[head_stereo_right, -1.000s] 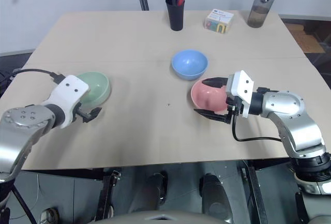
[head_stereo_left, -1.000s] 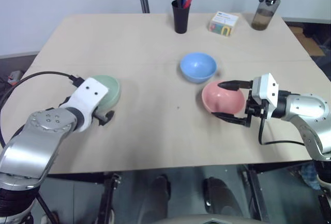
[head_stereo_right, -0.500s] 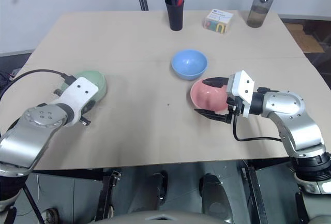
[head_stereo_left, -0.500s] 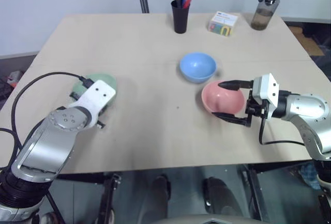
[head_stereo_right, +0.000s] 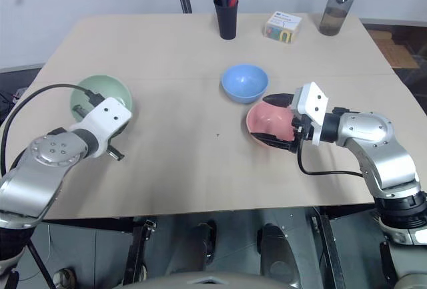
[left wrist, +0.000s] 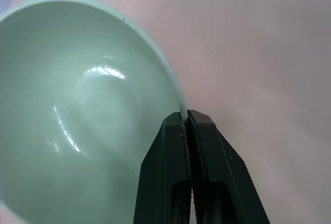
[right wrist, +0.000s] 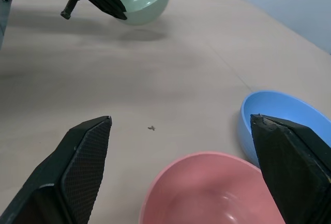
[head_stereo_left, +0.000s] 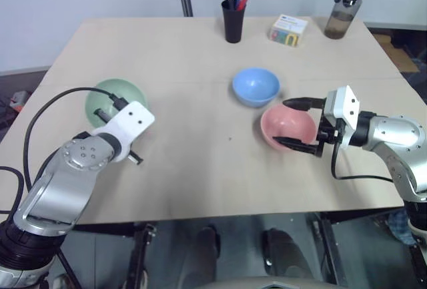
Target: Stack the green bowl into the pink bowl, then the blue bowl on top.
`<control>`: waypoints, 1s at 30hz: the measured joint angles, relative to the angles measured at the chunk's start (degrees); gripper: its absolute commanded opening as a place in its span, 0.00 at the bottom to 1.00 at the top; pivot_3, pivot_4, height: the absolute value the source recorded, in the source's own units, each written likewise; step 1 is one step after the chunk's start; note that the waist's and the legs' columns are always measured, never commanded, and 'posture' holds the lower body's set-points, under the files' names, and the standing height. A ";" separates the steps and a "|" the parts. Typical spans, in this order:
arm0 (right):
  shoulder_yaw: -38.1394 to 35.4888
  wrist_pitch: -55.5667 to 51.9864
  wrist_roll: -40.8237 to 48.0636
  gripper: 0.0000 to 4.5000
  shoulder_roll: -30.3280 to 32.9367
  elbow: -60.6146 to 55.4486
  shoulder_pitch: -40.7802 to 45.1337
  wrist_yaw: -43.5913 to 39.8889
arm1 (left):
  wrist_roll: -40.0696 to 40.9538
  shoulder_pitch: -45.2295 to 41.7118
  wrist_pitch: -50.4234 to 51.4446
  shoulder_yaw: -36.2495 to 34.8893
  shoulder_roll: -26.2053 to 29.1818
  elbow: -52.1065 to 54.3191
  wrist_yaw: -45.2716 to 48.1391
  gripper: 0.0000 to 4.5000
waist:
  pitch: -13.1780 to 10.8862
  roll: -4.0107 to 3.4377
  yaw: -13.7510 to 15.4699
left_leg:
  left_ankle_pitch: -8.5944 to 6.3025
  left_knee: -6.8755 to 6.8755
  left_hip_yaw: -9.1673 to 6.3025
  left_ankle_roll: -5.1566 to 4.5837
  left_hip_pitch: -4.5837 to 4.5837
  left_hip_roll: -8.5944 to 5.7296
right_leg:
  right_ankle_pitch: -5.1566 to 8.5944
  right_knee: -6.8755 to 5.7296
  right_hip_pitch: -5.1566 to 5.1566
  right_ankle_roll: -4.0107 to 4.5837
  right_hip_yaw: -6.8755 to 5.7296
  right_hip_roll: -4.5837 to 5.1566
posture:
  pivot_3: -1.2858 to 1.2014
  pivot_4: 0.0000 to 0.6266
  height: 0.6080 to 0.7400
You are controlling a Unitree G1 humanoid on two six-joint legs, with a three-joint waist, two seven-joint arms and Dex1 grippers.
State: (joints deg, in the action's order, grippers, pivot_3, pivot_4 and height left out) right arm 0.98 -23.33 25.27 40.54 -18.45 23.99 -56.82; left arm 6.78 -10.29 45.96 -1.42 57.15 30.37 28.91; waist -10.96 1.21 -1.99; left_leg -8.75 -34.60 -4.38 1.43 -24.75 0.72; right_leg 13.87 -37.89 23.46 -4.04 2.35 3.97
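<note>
While tilted, the green bowl [left wrist: 77, 110] looks smooth, pale mint.

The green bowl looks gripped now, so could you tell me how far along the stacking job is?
Nothing is stacked yet. In hand: the left end effector is shut on the green bowl at its rim, lifted clear of the table. The right end effector stands open around the pink bowl. Left: nest green into pink, then add the blue bowl.
</note>
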 measured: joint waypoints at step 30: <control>-37.94 6.35 7.91 1.00 7.24 -3.34 -33.73 -6.07 | 4.57 -51.78 -58.46 22.31 -30.15 -53.90 60.41 0.02 | 0.01 -0.03 0.96 | -0.08 -0.57 0.01 -0.14 0.00 -0.11 | 0.00 0.06 -0.33 -0.48 0.07 -0.02 | 0.52 0.24 1.00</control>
State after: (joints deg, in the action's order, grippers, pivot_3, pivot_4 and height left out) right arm -36.96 -16.98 33.18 47.78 -21.79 -9.74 -62.89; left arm 11.35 -62.07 -12.50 20.89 26.99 -23.52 89.31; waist -10.94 1.18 -1.02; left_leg -8.82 -35.17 -4.37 1.29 -24.75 0.62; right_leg 13.87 -37.83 23.14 -4.53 2.42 3.95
